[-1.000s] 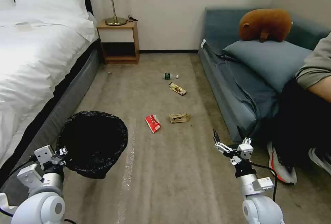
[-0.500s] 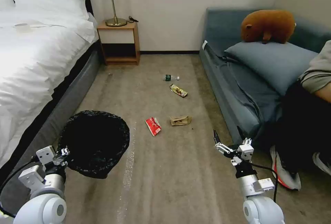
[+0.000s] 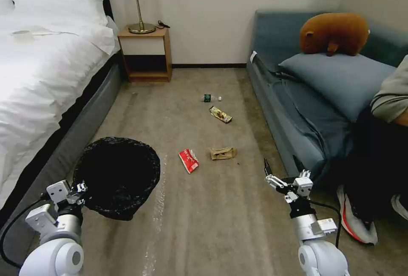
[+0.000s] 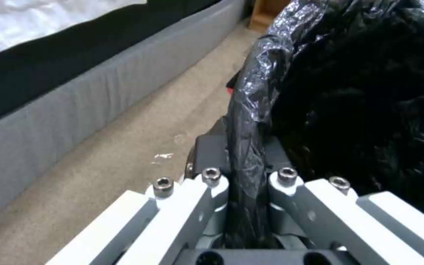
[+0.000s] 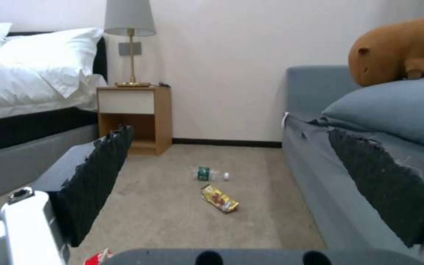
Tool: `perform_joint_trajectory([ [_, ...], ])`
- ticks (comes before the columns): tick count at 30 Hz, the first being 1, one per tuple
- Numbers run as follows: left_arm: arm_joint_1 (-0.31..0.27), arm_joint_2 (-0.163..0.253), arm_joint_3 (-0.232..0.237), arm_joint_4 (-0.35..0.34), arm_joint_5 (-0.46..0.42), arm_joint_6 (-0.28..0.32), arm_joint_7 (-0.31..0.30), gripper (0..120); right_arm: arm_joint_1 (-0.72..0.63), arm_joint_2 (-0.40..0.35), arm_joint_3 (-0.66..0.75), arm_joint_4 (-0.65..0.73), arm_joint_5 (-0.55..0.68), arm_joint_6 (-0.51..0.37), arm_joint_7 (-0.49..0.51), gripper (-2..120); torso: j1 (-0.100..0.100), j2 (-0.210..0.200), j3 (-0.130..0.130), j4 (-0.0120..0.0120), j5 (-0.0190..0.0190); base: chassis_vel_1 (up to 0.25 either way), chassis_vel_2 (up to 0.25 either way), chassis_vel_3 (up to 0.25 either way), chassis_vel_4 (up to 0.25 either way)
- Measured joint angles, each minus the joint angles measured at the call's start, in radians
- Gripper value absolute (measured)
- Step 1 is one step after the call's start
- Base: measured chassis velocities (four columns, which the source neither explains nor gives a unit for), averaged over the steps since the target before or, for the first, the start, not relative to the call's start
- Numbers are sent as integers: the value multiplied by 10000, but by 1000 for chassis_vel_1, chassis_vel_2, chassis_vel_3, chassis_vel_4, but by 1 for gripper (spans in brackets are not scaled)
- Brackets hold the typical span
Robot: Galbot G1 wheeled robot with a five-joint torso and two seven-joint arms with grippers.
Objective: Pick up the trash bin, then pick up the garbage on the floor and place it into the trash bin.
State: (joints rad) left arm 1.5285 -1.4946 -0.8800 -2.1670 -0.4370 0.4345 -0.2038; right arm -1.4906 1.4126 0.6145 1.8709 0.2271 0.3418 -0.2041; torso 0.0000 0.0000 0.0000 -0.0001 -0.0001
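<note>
The bin is held off the floor at the near left, beside the bed, its bag-lined rim clamped between the fingers of the left end effector. The right end effector is held above the floor near the sofa, its fingers spread apart and holding nothing. Farther out on the carpet, the red packet and brown paper bag lie near each other. Beyond them lie the wrapper and, just past it, the bottle, toward the nightstand.
</note>
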Motion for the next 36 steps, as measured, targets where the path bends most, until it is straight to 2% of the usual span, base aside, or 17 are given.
perform_joint_trajectory([
  [36, -478, 41, -42, 373, -19, 135, -55, 4, 342, -4, -149, -245, 53, -93, -18, 100, 0, 1, 0, 1, 2, -41, 43, 39, -46],
])
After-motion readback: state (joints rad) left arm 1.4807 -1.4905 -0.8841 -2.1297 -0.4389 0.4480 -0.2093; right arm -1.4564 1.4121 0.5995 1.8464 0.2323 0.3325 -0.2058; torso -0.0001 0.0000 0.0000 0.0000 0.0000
